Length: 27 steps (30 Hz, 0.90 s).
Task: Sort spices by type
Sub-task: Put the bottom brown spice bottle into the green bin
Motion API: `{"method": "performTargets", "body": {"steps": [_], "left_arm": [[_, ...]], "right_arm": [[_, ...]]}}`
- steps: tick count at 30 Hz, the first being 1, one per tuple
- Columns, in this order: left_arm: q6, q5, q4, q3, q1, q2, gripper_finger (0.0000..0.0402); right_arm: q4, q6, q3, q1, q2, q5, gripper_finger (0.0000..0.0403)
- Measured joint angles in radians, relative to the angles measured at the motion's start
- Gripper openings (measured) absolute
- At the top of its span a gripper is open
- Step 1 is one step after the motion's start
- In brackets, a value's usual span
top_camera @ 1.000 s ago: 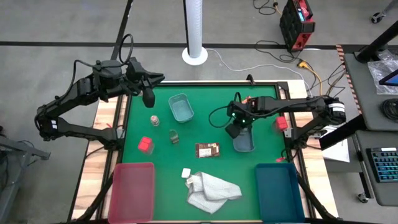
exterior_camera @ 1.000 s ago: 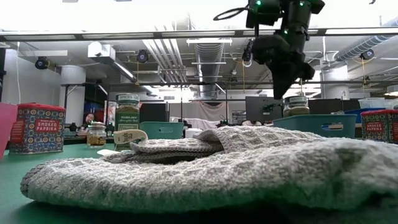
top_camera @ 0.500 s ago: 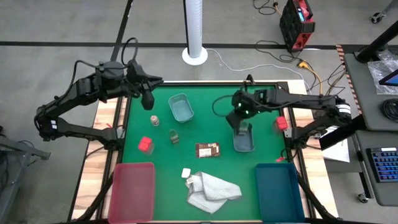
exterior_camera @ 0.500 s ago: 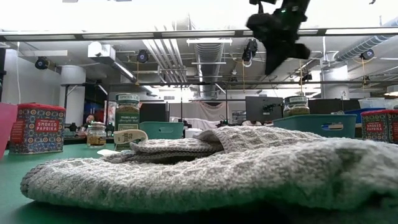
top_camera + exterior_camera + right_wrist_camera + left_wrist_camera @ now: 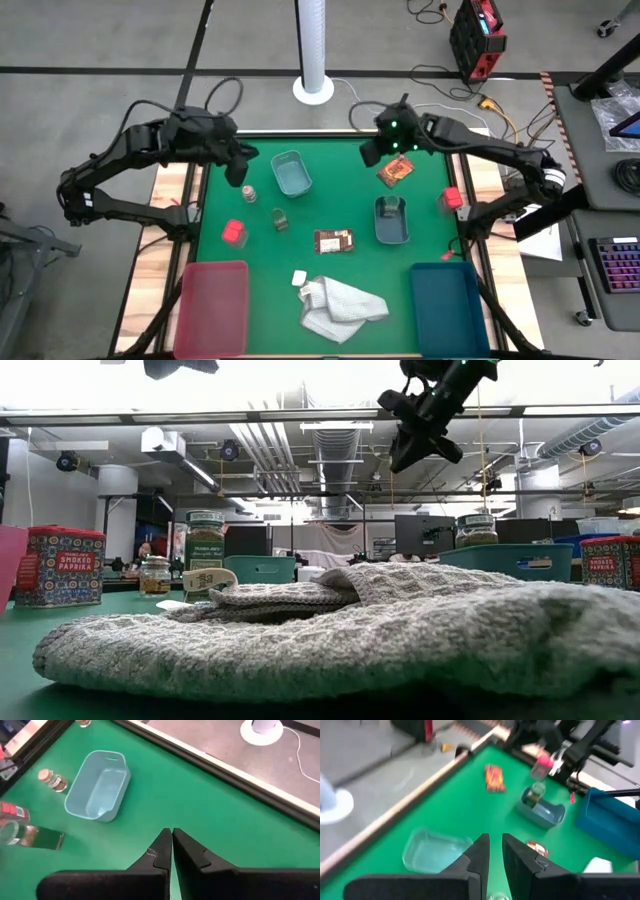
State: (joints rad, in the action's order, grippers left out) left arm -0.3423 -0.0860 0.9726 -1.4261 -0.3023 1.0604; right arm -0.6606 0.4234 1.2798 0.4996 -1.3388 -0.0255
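My left gripper [image 5: 241, 170] hovers just beyond the clear pink-topped jar [image 5: 248, 192], fingers narrowly open [image 5: 495, 842]. My right gripper [image 5: 368, 152] is shut [image 5: 171, 834] and hangs high near the table's far edge, beside the red-orange packet [image 5: 395, 172]. One greenish jar [image 5: 390, 206] stands inside the right pale tray [image 5: 392, 228]. A second greenish jar [image 5: 280, 218], a red block [image 5: 234, 232] and a brown packet [image 5: 333, 240] rest on the green mat. Another red block [image 5: 452, 198] sits at the right edge.
A second pale tray [image 5: 291, 172] sits far left of centre. The white cloth [image 5: 340, 305] lies at the near middle and fills the low view [image 5: 380, 630]. A red bin [image 5: 213, 305] and a blue bin [image 5: 450, 305] occupy the near corners.
My right gripper has risen from the tray that holds the greenish jar and swung toward the table's far edge, ending beside the red-orange packet. My left gripper has shifted slightly toward the near edge, closer to the clear jar. The jar in the tray stays upright.
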Motion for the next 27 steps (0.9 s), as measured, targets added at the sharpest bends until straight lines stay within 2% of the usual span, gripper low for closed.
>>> {"method": "performTargets", "body": {"steps": [5, 11, 16, 20, 24, 27], "left_arm": [[-0.218, 0.007, 0.117, 0.000, 0.006, 0.020, 0.0037], [-0.373, 0.021, 0.211, 0.000, 0.006, 0.063, 0.0037], [-0.413, 0.020, 0.275, 0.000, 0.006, 0.137, 0.0037], [-0.431, 0.020, 0.351, 0.000, -0.002, 0.214, 0.0039], [-0.324, 0.010, 0.462, 0.016, -0.003, 0.276, 0.0051], [-0.237, 0.008, 0.430, 0.084, -0.013, 0.280, 0.0062]], "right_arm": [[-0.037, -0.096, 0.039, 0.111, 0.004, 0.204, 0.0009], [-0.043, -0.237, 0.053, 0.186, -0.002, 0.236, 0.0009], [-0.046, -0.304, 0.053, 0.219, -0.006, 0.235, 0.0009], [-0.048, -0.287, 0.051, 0.228, -0.006, 0.240, 0.0009], [-0.043, -0.304, 0.049, 0.228, -0.006, 0.235, 0.0009], [-0.036, -0.301, 0.046, 0.228, -0.006, 0.234, 0.0009]]}}
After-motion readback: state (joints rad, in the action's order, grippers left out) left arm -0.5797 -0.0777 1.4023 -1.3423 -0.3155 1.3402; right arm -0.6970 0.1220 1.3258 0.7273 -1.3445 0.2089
